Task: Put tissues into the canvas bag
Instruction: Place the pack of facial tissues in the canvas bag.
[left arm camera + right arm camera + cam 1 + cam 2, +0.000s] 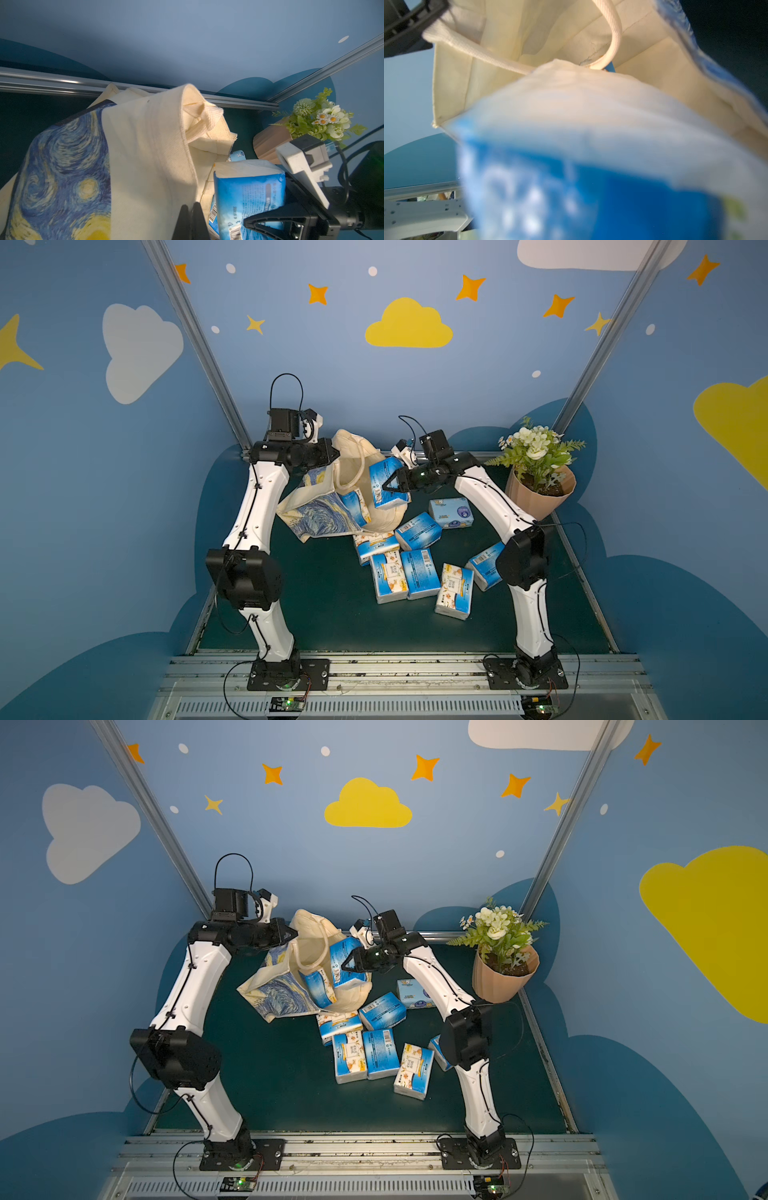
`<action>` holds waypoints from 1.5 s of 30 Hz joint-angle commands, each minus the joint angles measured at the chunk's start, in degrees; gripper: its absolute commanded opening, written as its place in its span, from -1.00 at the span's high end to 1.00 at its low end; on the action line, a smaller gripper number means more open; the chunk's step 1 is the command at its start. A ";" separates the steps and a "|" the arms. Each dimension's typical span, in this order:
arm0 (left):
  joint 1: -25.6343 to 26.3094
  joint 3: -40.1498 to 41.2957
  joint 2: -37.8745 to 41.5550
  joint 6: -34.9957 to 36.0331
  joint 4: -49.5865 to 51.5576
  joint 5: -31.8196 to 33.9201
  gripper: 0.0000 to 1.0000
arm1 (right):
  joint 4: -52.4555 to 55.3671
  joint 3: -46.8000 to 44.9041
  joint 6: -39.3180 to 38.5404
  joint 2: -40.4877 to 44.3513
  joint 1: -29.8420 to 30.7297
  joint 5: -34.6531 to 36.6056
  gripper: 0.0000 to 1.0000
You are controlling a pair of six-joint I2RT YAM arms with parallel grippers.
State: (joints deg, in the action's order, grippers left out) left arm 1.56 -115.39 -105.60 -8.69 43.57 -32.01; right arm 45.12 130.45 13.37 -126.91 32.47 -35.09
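Note:
The canvas bag (pixel 322 516) lies on its side at the back of the table, its cream mouth held open. My left gripper (pixel 334 456) is shut on the bag's upper rim, seen close in the left wrist view (pixel 190 207) against the cream cloth (pixel 145 145). My right gripper (pixel 384 488) is shut on one blue-and-white tissue pack (pixel 380 470) at the bag's mouth. That pack fills the right wrist view (pixel 591 166) and hides the jaws. Another pack (pixel 356 509) lies just inside the mouth. Several loose tissues (pixel 417 531) lie on the table in front.
A beige flowerpot (pixel 540 495) with white flowers stands at the back right, close to my right arm. A paler pack (pixel 451 513) lies between the pot and the bag. One pack (pixel 486 566) is half under my right elbow. Metal rails edge the dark green table (pixel 332 626).

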 commanded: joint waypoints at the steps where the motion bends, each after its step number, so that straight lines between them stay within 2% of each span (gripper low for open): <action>1: 0.41 -2.08 -1.62 -0.30 -1.32 -0.55 0.92 | 9.94 10.45 -4.71 -5.45 1.39 6.33 0.29; 3: 0.63 -2.60 -1.96 -0.33 -1.02 -0.76 0.93 | 11.92 15.60 -4.73 -9.53 2.22 12.81 0.27; 7: 0.94 -4.05 -2.71 -0.14 0.04 -1.03 0.92 | 9.18 16.62 -3.13 -12.62 2.50 21.70 0.26; 12: 1.24 -5.80 -3.38 0.27 1.25 -1.15 0.92 | 4.43 16.57 -1.94 -14.09 3.16 24.49 0.21; 16: 1.42 -6.06 -3.54 0.38 1.60 -1.30 0.92 | 1.54 16.79 -1.96 -15.02 4.08 26.56 0.01; 21: 1.51 -5.90 -3.56 0.45 2.04 -1.21 0.92 | 1.89 17.80 -1.06 -16.15 4.18 25.61 -0.37; 28: 1.59 -5.60 -3.43 0.36 2.21 -1.13 0.93 | 3.19 17.25 -2.29 -14.15 4.05 26.12 -0.51; 35: 1.58 -5.20 -3.03 0.43 2.35 -0.95 0.92 | 3.02 9.09 -3.08 -4.48 2.33 27.76 -0.55; 40: 1.56 -4.37 -2.61 0.95 2.48 -0.96 0.93 | 4.05 -6.26 -0.24 9.90 -2.56 32.19 -0.55; 45: 1.53 -3.13 -1.56 1.63 2.35 -0.77 0.92 | 12.16 -21.36 4.33 21.38 -9.37 36.59 -0.56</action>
State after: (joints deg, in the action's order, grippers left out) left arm 3.18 -119.61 -108.12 -8.45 46.50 -33.01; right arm 50.48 114.85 14.48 -109.51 26.13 -2.96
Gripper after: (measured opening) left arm 0.049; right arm 0.776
